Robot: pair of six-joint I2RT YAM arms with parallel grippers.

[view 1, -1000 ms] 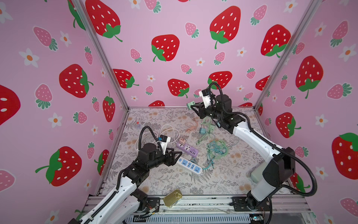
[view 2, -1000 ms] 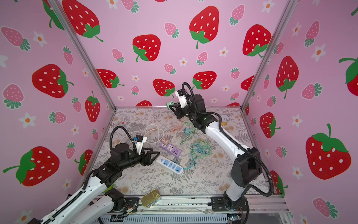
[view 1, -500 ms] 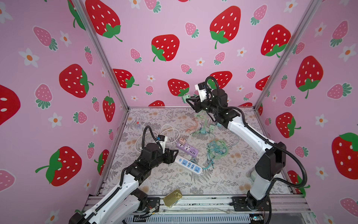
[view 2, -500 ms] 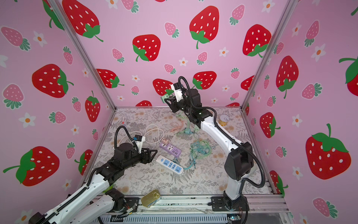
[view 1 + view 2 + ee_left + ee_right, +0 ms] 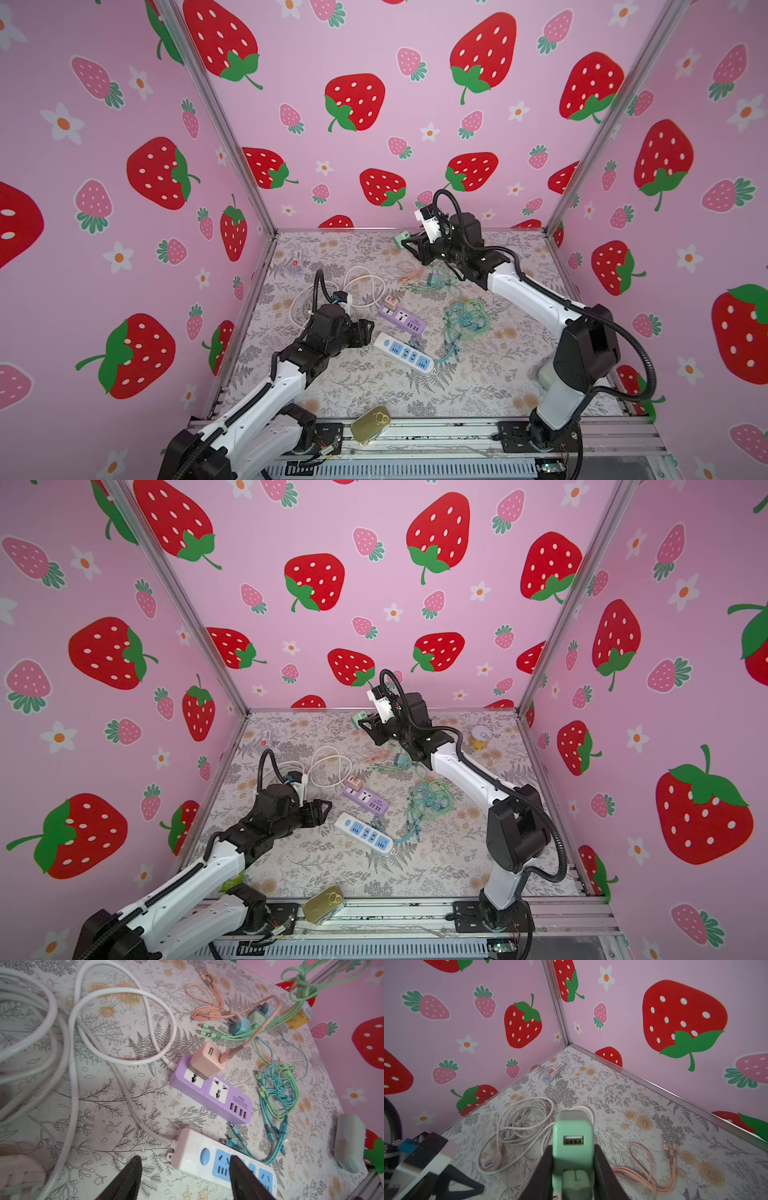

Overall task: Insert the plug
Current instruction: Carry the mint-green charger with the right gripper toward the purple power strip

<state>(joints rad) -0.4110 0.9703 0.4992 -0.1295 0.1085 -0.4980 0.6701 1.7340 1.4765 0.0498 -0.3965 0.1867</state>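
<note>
**Right arm, change.** Over the last second the arm has swung toward 9 o'clock and dipped. The right gripper (image 5: 407, 244) is clamped on the green plug (image 5: 400, 240), which is carried in the air over the far part of the table (image 5: 478, 374) at 12 o'clock, well apart from both strips. Judgement: the plug is in transport and insertion has not begun.

**Left arm, change.** The left gripper (image 5: 365, 331) has drawn back slightly toward 8 o'clock. Its jaws are spread with nothing between them, just beside the cord end of the white power strip (image 5: 405, 354), likely waiting to steady it.

**Purple power strip** (image 5: 402, 320). It lies at centre, at 12 o'clock of the white one. A pink adapter (image 5: 390, 302) already sits in its end socket, and the next socket is free.

**Writing.**
- The purple strip has small print by its USB ports, too fine to read.
- The packet (image 5: 553, 1072) at 11 o'clock has a red label that is illegible.
- The yellow can (image 5: 480, 737) at 1 o'clock has what seems a printed wrap, unreadable.
</note>
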